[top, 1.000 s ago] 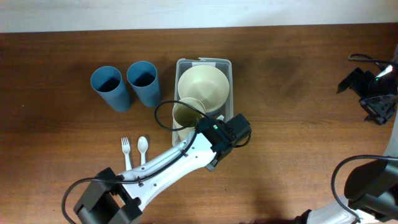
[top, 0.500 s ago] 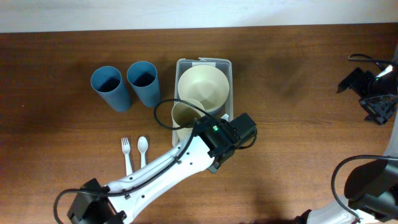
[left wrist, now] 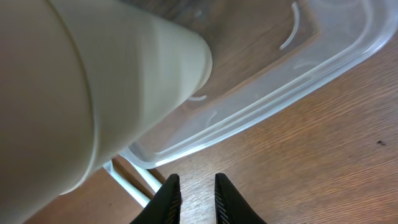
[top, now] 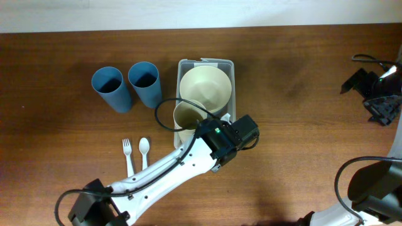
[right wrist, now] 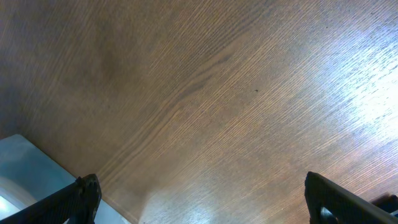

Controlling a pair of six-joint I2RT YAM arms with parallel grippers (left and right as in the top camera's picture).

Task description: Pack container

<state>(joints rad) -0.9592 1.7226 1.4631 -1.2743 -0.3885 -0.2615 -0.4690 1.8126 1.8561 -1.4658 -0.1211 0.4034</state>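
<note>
Container (top: 230,63) sat mid-worktop (top: 301,157) with a cream bowl (top: 205,86) and cream cup (top: 188,117) inside; two blue cups (top: 110,88) (top: 145,83), fork (top: 127,154) and spoon (top: 144,150) lay outside, unpacked. Left hand (left wrist: 196,182) was narrow, gripping nothing; right hand (right wrist: 203,195) was wide, empty.

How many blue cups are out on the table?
2. The first cup stands upright, farther from the container. The second cup stands upright beside it, nearer the container. Another could be hidden under the left arm.

Even overhead light — glare streaks the table (right wrist: 367,68), close cream cup (left wrist: 93,93) blurred
</note>
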